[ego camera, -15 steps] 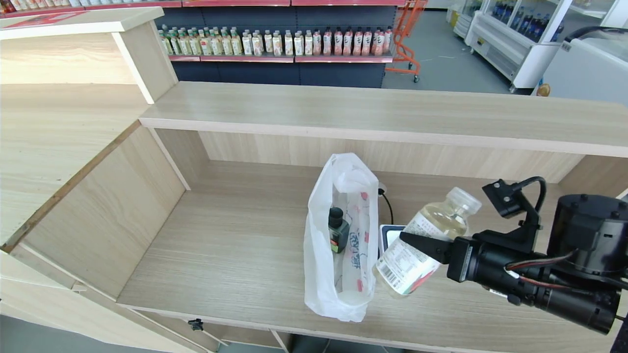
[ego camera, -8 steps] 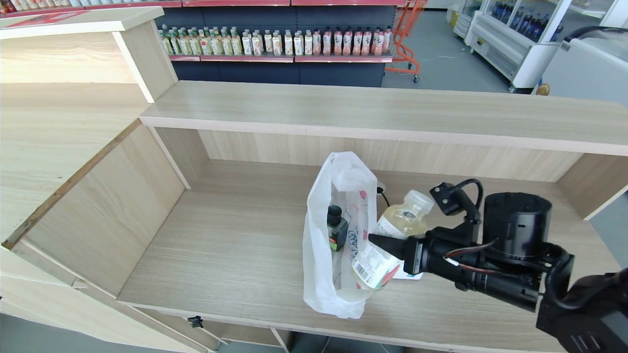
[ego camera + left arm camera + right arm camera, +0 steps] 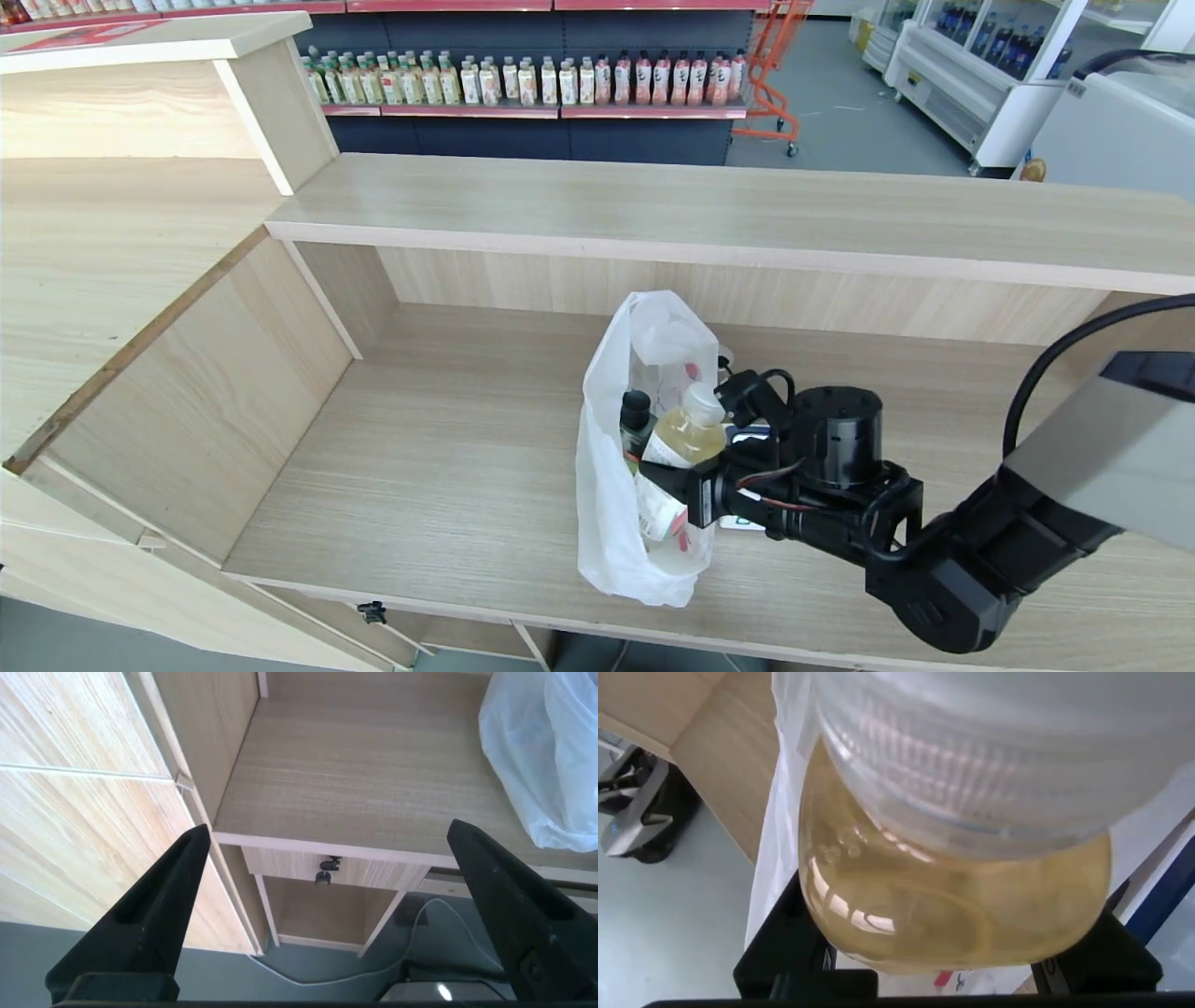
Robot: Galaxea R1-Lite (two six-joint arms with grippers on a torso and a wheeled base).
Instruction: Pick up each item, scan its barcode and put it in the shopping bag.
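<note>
We are looking down on a recessed wooden worktop (image 3: 448,485); a raised ledge (image 3: 709,210) is closing it off at the back, a slanting side panel (image 3: 215,411) is walling it in on the robot's left, and its front edge is running just below the base of the white shopping bag (image 3: 602,532); between the bag and the side panel a broad stretch of wood grain is spreading.

The right arm is stretching in from the robot's right, low over the worktop, its forearm roughly level and its wrist pointing at the bag; it is crossing above a white device (image 3: 747,525) that is lying just beside the bag, mostly hidden.

The right tool (image 3: 667,467) is clamping a clear bottle (image 3: 680,439) of pale yellow liquid around its labelled body; the bottle is tilting slightly, cap uppermost, in the bag's open mouth, its lower half showing through the plastic, just beside a dark bottle (image 3: 636,420) that is standing inside. In the right wrist view the black fingers (image 3: 780,961) are pressing against the yellow bottle's sides.

The left tool (image 3: 329,831) is hanging off the worktop's front edge, well apart from the bag; its two fingers are spreading wide with nothing between them, above a small lock (image 3: 327,870) on the drawer front.
</note>
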